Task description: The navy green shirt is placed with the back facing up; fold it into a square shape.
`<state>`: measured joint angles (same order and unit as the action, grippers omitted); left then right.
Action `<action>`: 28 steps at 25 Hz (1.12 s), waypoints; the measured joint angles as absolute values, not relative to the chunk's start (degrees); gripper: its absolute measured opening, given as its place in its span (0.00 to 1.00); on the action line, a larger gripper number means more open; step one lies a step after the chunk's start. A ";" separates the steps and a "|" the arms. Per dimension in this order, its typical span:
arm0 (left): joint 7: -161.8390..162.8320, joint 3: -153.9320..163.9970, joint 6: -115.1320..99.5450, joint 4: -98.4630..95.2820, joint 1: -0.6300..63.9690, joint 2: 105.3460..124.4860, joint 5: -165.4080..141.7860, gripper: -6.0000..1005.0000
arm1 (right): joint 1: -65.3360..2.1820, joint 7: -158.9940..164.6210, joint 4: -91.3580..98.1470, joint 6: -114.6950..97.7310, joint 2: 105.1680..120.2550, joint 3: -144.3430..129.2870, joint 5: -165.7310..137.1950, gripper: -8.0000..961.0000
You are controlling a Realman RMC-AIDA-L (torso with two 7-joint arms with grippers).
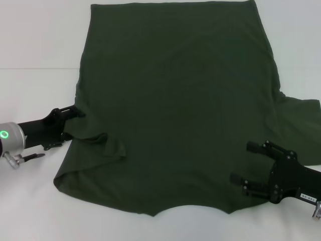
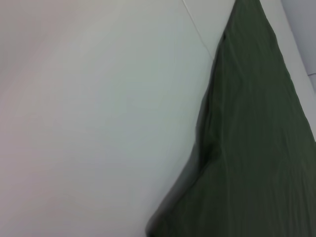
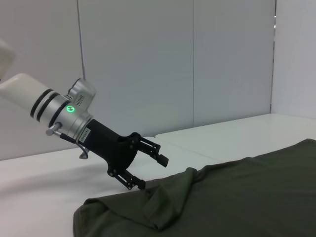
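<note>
Shirt status: the large dark olive-green short-sleeved cotton shirt (image 1: pixel 175 110) lies spread on the white table (image 1: pixel 35 40), plain back up, collar edge at the near side, hem at the far side; no fold is made yet, so I judge this the first step, a side fold. The left sleeve is bunched and partly flipped over near the left edge, and the right sleeve sticks out flat to the right. The left gripper (image 1: pixel 76 112) sits at the left edge of the cloth, fingers spread apart in the right wrist view (image 3: pixel 150 170), with the lower finger right at the cloth; I cannot tell from that view whether any fabric lies between the fingers. The right gripper (image 1: pixel 248 163) rests over the near right part of the shirt, fingers spread wide, holding nothing. To do this step well, in my view: the left should pinch the edge through both layers, not just the loose sleeve flap, lift low, and carry it toward the centre line so the crease runs straight near to far; the right should take the matching edge or pin the body so it doesn't drag. Risk: the crumpled sleeve gets trapped and leaves a lump. Count: one shirt, two grippers, one table.
</note>
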<state>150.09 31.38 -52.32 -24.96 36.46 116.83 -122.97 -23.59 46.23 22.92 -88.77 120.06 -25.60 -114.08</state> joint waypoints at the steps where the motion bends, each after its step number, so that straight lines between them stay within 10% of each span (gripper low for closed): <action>1: 150.02 31.38 -52.19 -24.96 36.61 116.88 -123.01 0.82 | -23.57 46.23 22.90 -88.77 120.06 -25.62 -114.08 0.98; 12: 149.09 31.26 -51.30 -24.84 36.80 117.49 -122.71 0.82 | -23.58 46.23 22.85 -88.94 120.05 -25.63 -114.08 0.98; 28: 145.26 31.22 -50.88 -24.03 37.34 116.96 -122.51 0.29 | -23.64 46.23 22.85 -89.30 120.05 -25.43 -114.08 0.98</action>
